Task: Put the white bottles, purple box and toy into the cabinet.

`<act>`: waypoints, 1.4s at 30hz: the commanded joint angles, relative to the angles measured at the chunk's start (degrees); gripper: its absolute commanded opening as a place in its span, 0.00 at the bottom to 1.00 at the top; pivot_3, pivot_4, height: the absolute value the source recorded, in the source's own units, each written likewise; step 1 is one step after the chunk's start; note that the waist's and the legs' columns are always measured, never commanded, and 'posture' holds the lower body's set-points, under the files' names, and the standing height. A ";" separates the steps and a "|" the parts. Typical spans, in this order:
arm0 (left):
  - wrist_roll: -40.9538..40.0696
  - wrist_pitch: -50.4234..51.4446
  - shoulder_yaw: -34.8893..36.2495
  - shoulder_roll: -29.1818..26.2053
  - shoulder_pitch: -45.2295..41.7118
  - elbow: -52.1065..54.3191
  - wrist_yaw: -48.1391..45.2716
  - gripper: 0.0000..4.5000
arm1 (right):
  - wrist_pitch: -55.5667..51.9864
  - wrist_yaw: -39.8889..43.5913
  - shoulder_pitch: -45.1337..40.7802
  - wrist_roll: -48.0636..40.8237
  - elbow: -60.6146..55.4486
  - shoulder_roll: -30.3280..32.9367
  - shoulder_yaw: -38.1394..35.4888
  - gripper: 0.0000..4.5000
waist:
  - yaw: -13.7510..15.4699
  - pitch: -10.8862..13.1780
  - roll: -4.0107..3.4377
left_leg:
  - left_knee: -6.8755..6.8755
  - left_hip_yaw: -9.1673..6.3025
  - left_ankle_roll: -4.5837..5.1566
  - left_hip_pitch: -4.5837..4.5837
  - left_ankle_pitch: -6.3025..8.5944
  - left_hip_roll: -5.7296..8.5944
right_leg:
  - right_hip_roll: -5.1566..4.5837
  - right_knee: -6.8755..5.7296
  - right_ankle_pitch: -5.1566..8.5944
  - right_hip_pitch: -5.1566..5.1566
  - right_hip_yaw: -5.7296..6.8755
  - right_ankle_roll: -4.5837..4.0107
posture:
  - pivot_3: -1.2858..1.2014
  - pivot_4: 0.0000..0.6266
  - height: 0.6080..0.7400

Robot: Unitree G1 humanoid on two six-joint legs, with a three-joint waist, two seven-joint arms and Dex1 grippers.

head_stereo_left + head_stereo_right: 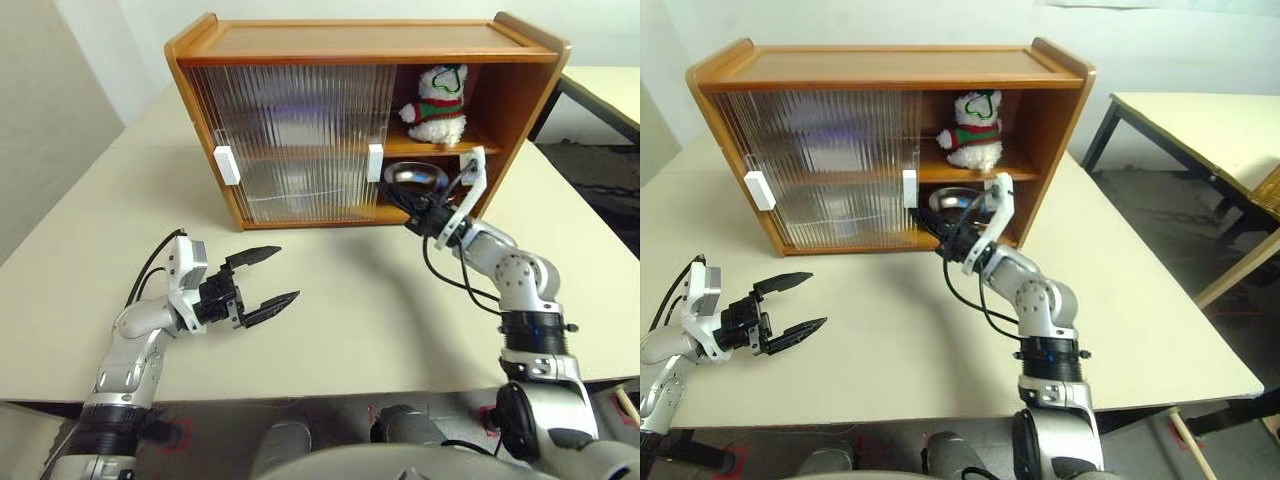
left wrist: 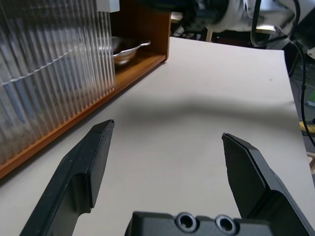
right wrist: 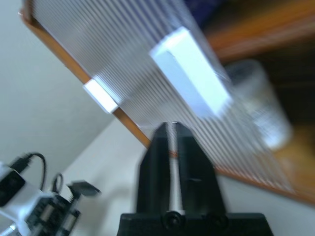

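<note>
At cabinet (image 1: 300, 45) opening: right pincer (image 1: 412, 222) closed, empty, near door handle (image 1: 375, 163) | left pincer (image 1: 268, 282) open over worktop (image 1: 360, 320) | risk: nudging steel bowl (image 1: 418, 178), jamming door

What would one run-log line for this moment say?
toy: cabinet upper shelf | right tool: shut, empty, by the lower shelf | left tool: open, empty, above table

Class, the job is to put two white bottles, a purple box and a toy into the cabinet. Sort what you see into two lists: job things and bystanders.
Job things:
- toy, on the upper shelf
- cabinet

Bystanders:
- steel bowl, on the lower shelf
- second table, off to the right

A white bottle and something purple, job things too, can be made out behind the ribbed doors.
</note>
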State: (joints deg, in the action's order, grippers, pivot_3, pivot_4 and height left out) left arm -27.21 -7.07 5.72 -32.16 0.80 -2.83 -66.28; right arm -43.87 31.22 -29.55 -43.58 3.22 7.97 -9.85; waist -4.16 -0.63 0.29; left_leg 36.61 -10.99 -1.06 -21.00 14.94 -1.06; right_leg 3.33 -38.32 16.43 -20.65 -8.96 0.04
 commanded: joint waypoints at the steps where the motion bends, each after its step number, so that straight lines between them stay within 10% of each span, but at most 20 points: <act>1: 0.32 -0.21 0.35 -0.37 0.05 0.21 0.09 1.00 | -1.25 -0.39 -2.10 -0.04 0.50 -1.08 1.85 0.01 | 0.13 -0.01 0.02 | -0.04 0.00 0.00 -0.01 0.00 -0.02 | 0.01 0.00 0.02 -0.01 0.02 -0.04 | 0.49 0.00 1.00; 42: 0.18 0.43 -0.37 0.69 1.34 2.16 1.65 1.00 | 14.43 -13.80 -5.30 14.57 5.81 -4.39 2.32 0.01 | 0.84 -0.02 0.03 | -0.17 -0.13 -0.08 0.09 -0.01 -0.91 | 0.87 0.00 -0.45 -0.10 0.09 -0.62 | 0.48 0.00 1.00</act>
State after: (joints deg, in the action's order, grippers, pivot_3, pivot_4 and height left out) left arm -27.03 -6.98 5.63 -31.38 1.86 -0.73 -64.31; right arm -31.08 19.50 -35.06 -30.60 8.12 2.57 -5.41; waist -3.33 -0.65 0.31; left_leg 36.44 -11.13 -1.14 -20.91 14.93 -1.98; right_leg 4.19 -38.32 15.97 -20.76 -8.87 -0.60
